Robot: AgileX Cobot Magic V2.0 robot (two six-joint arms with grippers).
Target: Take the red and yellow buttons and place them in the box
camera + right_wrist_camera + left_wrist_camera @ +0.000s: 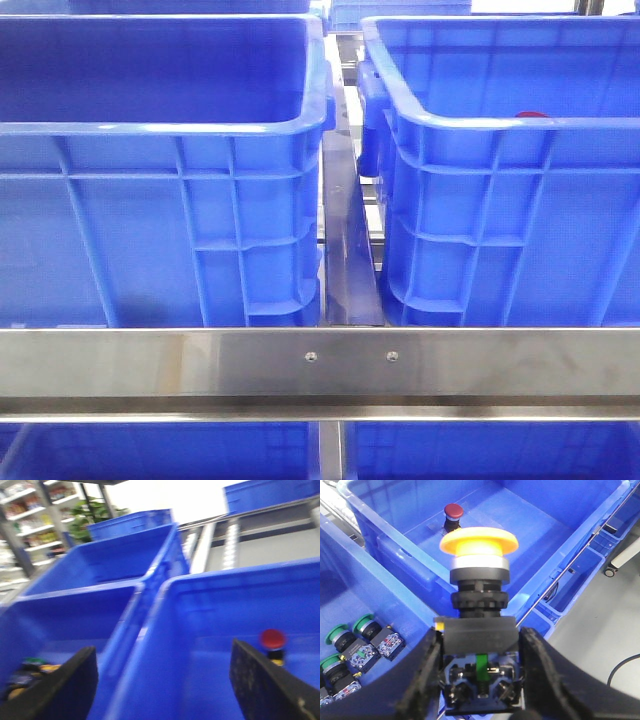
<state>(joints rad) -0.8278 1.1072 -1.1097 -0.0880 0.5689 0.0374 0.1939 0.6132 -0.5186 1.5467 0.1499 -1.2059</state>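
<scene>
Clamping the black base of the yellow button, the left gripper has a finger pressed on each side of the block, with the mushroom cap pointing away from the wrist. Beyond the cap, the red button stands upright on the floor of the box. Beside that box, across a shared pair of rims, a second crate holds several green buttons lying on its floor.

The right gripper has its fingers spread wide with nothing between them, over the box wall; the red button shows just beside one finger, though this view is blurred.

In the front view the two crates sit side by side behind a steel rail, and only a sliver of the red cap peeks above the right crate's rim.
</scene>
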